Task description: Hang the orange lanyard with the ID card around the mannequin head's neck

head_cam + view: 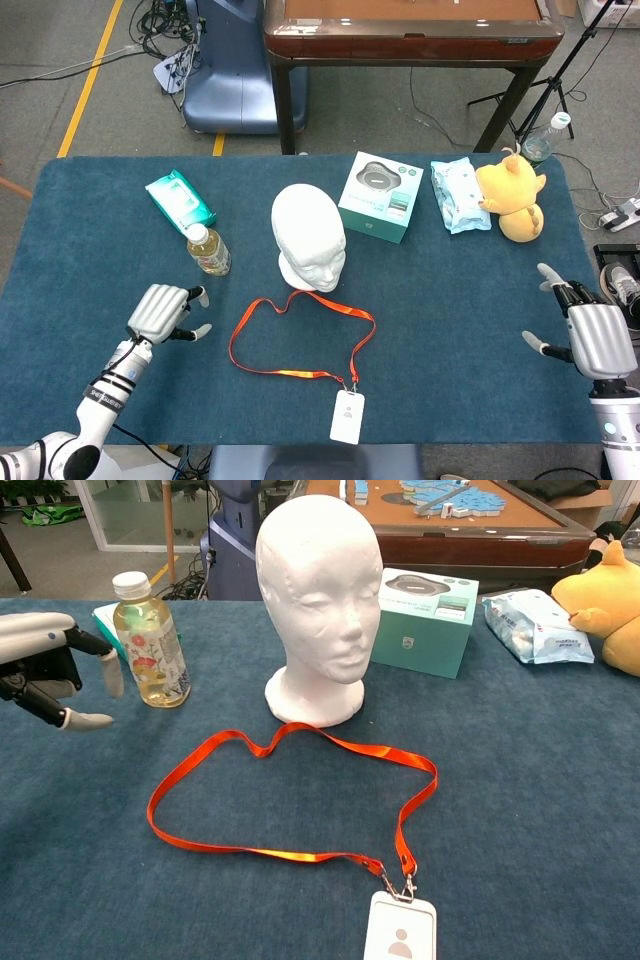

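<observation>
a dark blue table (pixel 470 330) fills the room in front of the robot, and near its middle stands the white mannequin head (pixel 309 238), upright on its base with nothing round its neck. just in front of it the orange lanyard (pixel 300 335) lies flat on the cloth in a loose loop, its far edge just short of the head's base, the white id card (pixel 347 416) clipped on at the near end close to the table's edge. behind the head to the right sit a teal box (pixel 381 196), a yellow plush toy (pixel 514 193) and a pale blue wipes pack (pixel 457 194); to the left, a green packet (pixel 179 199) and a small drink bottle (pixel 207 249). the left hand (pixel 160 312) hovers near the loop's left side, below the bottle, fingers partly closed and holding nothing. the right hand (pixel 592 340) sits at the table's right edge, well apart from the lanyard, fingers apart and empty.
</observation>
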Robot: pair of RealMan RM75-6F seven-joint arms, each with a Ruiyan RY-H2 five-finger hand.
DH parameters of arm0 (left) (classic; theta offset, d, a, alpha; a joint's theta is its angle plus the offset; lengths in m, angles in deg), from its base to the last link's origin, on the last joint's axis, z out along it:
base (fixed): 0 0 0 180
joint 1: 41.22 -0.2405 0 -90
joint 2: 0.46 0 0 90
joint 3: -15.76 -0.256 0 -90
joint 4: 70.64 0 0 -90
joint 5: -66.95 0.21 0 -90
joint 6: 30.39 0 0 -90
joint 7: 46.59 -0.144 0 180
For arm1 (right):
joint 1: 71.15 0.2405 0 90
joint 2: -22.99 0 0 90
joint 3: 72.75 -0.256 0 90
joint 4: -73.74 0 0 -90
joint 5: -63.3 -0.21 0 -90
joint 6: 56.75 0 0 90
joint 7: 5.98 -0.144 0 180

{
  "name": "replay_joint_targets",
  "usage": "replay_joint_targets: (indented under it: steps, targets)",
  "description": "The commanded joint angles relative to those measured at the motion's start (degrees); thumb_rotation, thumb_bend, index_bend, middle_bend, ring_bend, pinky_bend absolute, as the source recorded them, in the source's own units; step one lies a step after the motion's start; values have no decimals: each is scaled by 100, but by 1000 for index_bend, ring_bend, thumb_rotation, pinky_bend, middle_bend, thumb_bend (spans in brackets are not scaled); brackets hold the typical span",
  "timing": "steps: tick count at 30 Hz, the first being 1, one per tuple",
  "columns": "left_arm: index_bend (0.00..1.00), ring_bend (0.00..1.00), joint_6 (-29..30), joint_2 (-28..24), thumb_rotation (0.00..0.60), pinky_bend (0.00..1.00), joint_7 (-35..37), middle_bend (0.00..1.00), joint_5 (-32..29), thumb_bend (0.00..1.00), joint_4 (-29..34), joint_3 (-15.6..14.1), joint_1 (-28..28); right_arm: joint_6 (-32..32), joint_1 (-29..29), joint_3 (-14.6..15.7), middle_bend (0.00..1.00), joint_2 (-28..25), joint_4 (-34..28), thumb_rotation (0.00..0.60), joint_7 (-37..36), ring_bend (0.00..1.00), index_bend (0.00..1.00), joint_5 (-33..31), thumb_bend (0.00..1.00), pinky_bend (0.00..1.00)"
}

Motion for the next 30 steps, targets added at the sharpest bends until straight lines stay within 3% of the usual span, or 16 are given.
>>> replay_joint_targets:
  steps: [1, 4, 8, 14, 19, 30]
  targets:
    - [460, 1000, -108, 283, 378, 1000, -569, 1000, -459, 191, -32, 70, 269, 21, 11, 2, 344, 4, 10, 600, -7, 275, 140, -14, 113, 448]
    - [453, 1000, -108, 447, 344, 1000, -867, 1000, -708, 164, -49, 82, 396, 47, 16, 5, 344, -1, 18, 600, -19, 275, 140, -37, 113, 448]
    - [431, 1000, -149, 697, 344, 1000, -1225, 1000, -1068, 162, -122, 76, 597, 62, 16, 13, 344, -7, 32, 600, -41, 275, 140, -54, 112, 448]
    - [420, 1000, -65, 1053, 507, 1000, -1548, 1000, -1400, 162, -291, 60, 804, 79, 4, 26, 344, -37, 49, 600, -73, 275, 140, -88, 112, 448]
    - [424, 1000, -88, 1328, 540, 1000, -1686, 1000, -1757, 162, -511, 62, 954, 99, -6, 39, 344, -73, 47, 600, -99, 275, 140, -113, 113, 448]
    - [433, 1000, -68, 1612, 544, 1000, -1783, 1000, -2314, 163, -651, 181, 1234, 94, -40, 51, 344, -131, 48, 600, -133, 275, 140, -161, 112, 448]
